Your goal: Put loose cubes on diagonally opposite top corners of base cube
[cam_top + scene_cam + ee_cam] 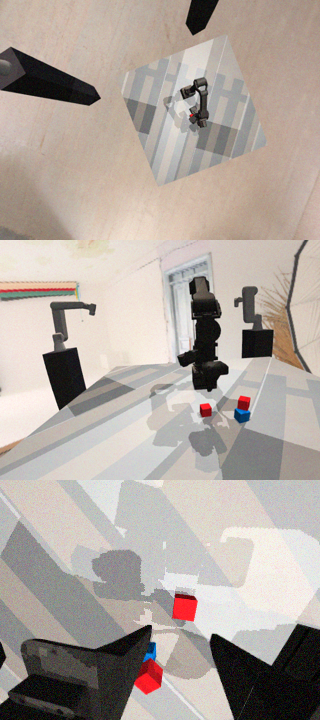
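A loose red cube (191, 115) (205, 410) (185, 608) lies on the table by itself. The blue base cube (241, 415) (151, 652) stands to its right in the exterior view. The other red cube (244, 403) (149, 676) rests on top of the blue cube, over its back right part in the exterior view; whether it is exactly level cannot be told. My gripper (180, 633) is open and empty, pointing down high above the table near the lone red cube. In the wrist view the left finger partly covers the blue cube. The arm hides the stacked pair in the top view.
The striped table top (170, 165) (124, 451) carries the arm's shadows. The arm's base (187, 92) stands behind the cubes in the exterior view. Two black pedestals (63, 376) (257, 343) with other arms stand beyond the table.
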{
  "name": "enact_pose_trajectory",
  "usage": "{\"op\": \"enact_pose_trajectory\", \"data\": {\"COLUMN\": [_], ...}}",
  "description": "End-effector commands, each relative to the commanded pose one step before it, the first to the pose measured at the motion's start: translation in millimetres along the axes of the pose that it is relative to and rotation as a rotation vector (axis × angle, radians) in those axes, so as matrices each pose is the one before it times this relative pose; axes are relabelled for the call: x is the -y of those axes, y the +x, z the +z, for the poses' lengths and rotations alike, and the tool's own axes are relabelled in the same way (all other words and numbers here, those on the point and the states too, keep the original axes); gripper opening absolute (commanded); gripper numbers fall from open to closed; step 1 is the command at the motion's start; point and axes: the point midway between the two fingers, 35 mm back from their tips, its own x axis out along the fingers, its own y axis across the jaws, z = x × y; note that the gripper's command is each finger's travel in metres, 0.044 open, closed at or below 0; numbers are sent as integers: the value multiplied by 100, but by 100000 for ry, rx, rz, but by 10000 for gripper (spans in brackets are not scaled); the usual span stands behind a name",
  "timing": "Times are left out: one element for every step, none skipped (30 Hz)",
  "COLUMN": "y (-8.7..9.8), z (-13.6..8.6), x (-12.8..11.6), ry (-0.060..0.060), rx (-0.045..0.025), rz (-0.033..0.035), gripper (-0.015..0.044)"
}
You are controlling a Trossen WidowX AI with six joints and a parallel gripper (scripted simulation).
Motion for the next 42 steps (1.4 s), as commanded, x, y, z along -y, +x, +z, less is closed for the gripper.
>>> {"op": "enact_pose_trajectory", "data": {"y": [3588,497,165,0,0,62,186,310,401,307,183,61,28,83,138,166,166,166,165,165,165,165,164,164,164,163,163,163,162,162,161,161,133,80,27,0,0,0,0,0,0,0], "z": [-131,-15,-6,0,0,0,1,1,-1,-2,-2,-1,0,1,2,2,2,1,1,1,0,0,0,0,-1,-1,-1,-2,-2,-2,-2,-3,-2,-2,-1,0,0,0,0,0,0,0], "x": [697,61,23,0,0,-2,-4,-3,3,7,6,2,-2,-5,-8,-8,-7,-6,-4,-3,-2,-1,0,2,3,4,5,6,7,9,10,11,10,6,2,0,0,0,0,0,0,0], "ry": [678,0,0,0,0,0,0,0,0,0,0,0,0,0,0,0,0,0,0,0,0,0,0,0,0,0,0,0,0,0,0,0,0,0,0,0,0,0,0,0,0,0], "rx": [-657,-2,-1,0,0,0,0,-1,-1,-1,-1,0,0,0,0,0,0,0,0,0,0,0,0,0,-1,-1,-1,-1,-1,-1,-1,-1,-1,0,0,0,0,0,0,0,0,0], "rz": [-2376,-8,-3,0,0,0,-1,-2,-3,-3,-2,-1,0,0,0,-1,-1,-1,-1,-1,-1,-1,-2,-2,-2,-2,-2,-2,-2,-2,-2,-2,-2,-1,0,0,0,0,0,0,0,0], "gripper": [265,265,265,265,265,265,265,265,265,265,265,265,265,265,265,265,265,265,265,265,265,265,265,265,265,265,265,265,265,265,265,265,265,265,265,239,213,186,160,134,107,105]}}
